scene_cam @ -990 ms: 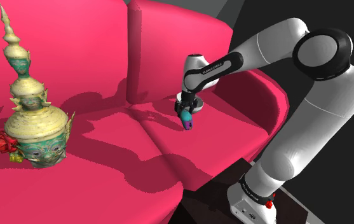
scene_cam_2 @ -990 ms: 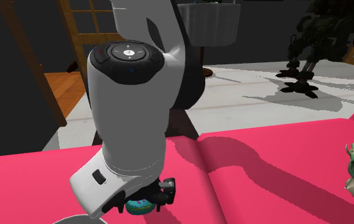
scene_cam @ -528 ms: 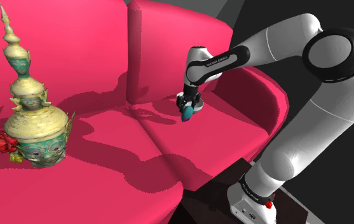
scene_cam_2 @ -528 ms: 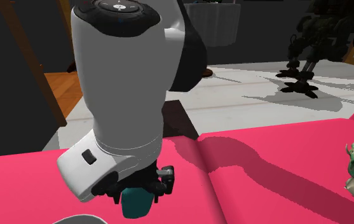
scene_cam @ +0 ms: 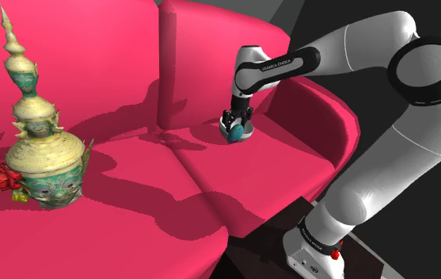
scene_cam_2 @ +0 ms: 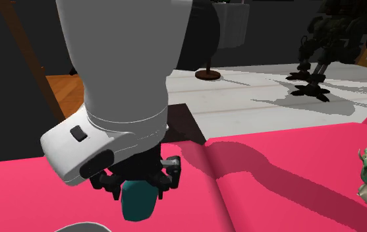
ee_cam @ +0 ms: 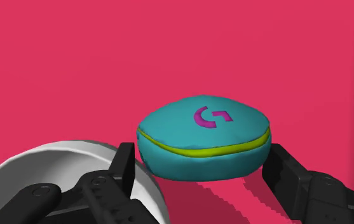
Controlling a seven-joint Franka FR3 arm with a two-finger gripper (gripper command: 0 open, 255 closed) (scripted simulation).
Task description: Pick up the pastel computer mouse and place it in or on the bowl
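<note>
Mouse (ee_cam: 204,137), one only: a rounded teal pebble shape with a yellow-green seam round its middle and a magenta logo on top. The jaws stand apart by its width and clasp it on two sides, holding it low over the seat of the one pink sofa (scene_cam: 131,206), near the armrest at the shoulder view's right. Its shadow falls on the cushion beneath. One white bowl (ee_cam: 54,153), smooth and round-rimmed, sits just beside the mouse. One ornate gold-and-green headdress (scene_cam: 40,150), with a tall spire and a red flower, rests well apart on the other seat cushion. Between them the plain seat lies open. The stand (scene_cam: 313,254) sits past the seat's front edge.
</note>
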